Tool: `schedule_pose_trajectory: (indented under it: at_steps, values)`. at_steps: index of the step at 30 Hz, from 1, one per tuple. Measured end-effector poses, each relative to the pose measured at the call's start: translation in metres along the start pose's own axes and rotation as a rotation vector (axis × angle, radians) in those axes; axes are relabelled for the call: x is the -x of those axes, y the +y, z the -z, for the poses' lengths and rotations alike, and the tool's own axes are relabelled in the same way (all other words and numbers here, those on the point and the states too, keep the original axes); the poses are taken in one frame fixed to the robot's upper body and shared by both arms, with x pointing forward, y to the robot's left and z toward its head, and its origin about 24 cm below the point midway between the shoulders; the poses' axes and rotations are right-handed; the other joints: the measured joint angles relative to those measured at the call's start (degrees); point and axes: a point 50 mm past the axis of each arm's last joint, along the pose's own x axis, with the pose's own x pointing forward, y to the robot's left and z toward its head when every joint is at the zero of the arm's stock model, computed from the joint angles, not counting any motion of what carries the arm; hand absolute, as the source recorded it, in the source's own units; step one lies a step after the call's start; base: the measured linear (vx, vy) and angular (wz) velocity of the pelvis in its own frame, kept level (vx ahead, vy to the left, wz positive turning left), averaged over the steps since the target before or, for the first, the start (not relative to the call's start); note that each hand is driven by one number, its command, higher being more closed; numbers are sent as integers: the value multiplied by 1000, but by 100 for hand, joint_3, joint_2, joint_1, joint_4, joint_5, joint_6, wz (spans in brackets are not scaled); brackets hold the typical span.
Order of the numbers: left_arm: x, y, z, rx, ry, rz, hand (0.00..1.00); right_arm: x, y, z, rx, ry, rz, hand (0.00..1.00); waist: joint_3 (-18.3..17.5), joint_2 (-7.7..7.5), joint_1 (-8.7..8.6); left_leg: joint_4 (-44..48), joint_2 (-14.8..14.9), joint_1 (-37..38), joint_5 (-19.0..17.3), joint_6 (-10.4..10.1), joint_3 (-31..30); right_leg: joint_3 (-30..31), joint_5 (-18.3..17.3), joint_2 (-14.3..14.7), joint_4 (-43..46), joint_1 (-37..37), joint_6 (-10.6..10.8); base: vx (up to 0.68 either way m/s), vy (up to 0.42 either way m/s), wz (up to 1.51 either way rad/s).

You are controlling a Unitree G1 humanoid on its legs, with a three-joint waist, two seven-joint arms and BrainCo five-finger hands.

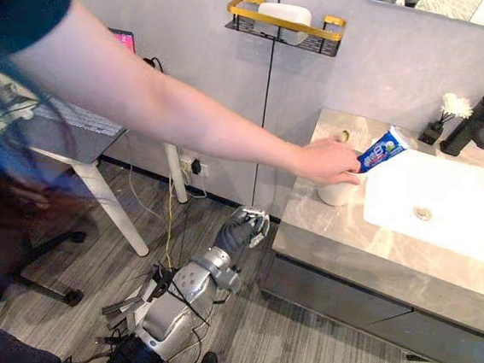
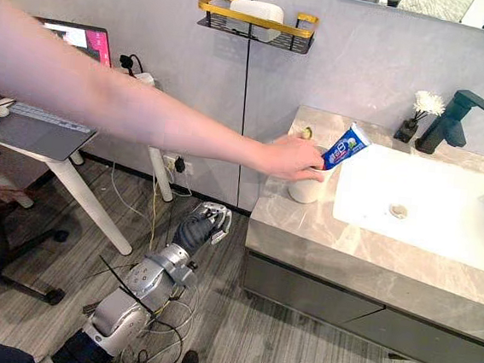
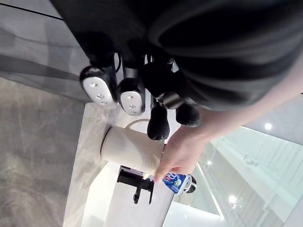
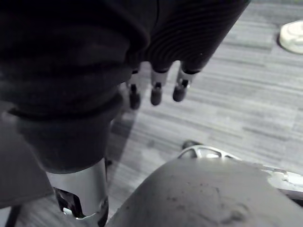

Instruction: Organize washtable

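A person's hand [image 1: 325, 162] reaches in from the left and holds a blue and white toothpaste tube [image 1: 384, 149] over a white cup [image 1: 337, 192]. The cup stands on the marble washtable [image 1: 339, 242] just left of the white sink [image 1: 476, 243]. My left hand [image 1: 246, 229] is raised in front of the cabinet, below and left of the cup, with its fingers [image 3: 128, 90] relaxed and empty. My right hand [image 4: 156, 92] hangs low over the floor, fingers loose, holding nothing.
A black faucet [image 1: 479, 123] and a small vase with a white flower [image 1: 447, 115] stand at the back of the counter. A gold-railed wall shelf [image 1: 283, 24] carries a white dish. A desk with a laptop [image 2: 32, 131] stands at the left.
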Motion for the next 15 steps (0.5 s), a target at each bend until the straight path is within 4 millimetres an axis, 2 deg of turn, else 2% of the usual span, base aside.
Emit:
schedule_pose_trajectory:
  at_steps: [10,15]
  values:
    - [-7,-4,-3,-30,-7,34,100,0,0,2,-27,8,8,0,-36,-26,-16,-9,4,-1,-6,-5,114,55,14,6,-83,1,11,1,3,-2]
    - [-14,-21,-2,-11,9,146,100,0,0,2,-8,8,8,0,-42,-19,-51,-11,20,-52,-10,-7,219,150,38,7,-108,-92,10,-15,7,-10]
